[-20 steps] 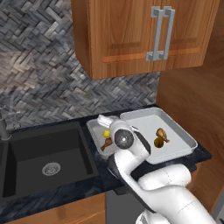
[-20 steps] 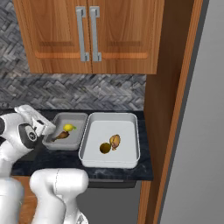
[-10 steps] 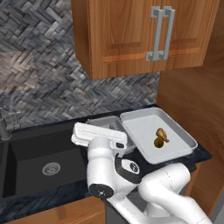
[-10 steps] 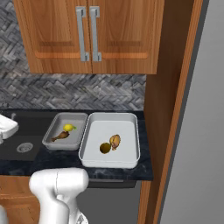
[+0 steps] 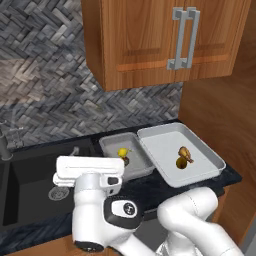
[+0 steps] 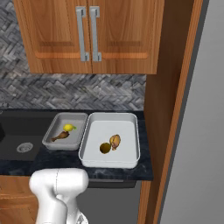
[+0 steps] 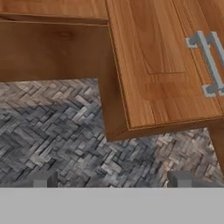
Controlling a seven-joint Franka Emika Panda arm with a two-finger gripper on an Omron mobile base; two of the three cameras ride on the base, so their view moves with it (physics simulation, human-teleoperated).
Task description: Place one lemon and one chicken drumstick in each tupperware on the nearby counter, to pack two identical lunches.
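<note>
Raised end effector gapes toward herringbone tiles.

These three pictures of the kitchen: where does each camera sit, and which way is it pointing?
Left base view: behind the arm to its left, looking down over the counter, sink and both tupperware; the white arm rises at the bottom.
Right base view: behind to its right, same counter; the small tupperware sits left of the large tupperware; an arm joint shows at lower left.
Hand view: on the hand, facing the wall cabinet and tiled wall; the open pincer tips show.
Both base views share the trays.
</note>
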